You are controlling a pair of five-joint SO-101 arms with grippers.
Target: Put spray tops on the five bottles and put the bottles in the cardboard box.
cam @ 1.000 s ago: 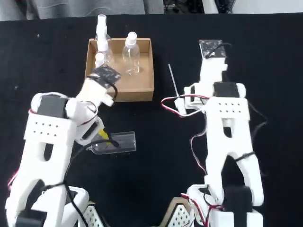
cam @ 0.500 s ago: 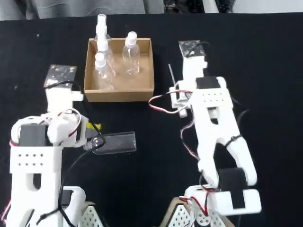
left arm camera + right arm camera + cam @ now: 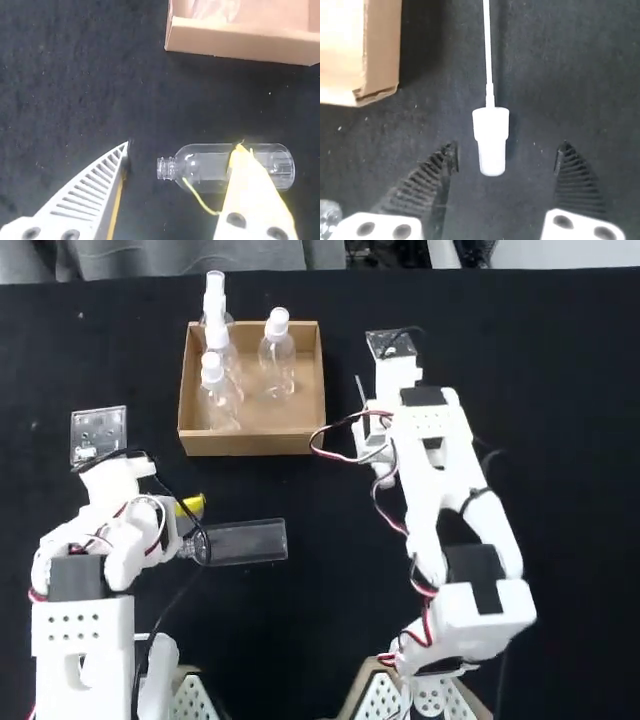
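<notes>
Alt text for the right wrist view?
A white spray top, thin tube pointing away, lies on the black table between the open fingers of the right tool. A corner of the cardboard box sits off to one side.

Five clear bottles [image 3: 277, 365] are showing in all. Four of them, as far as the crowded left side allows a count, are standing capped inside the one cardboard box [image 3: 250, 440], and one open bottle [image 3: 245, 540] is lying on the one black table [image 3: 560, 390]. One loose spray top [image 3: 490, 142] with its thin tube is lying apart, making five tops together with the four already sitting on bottles.
</notes>
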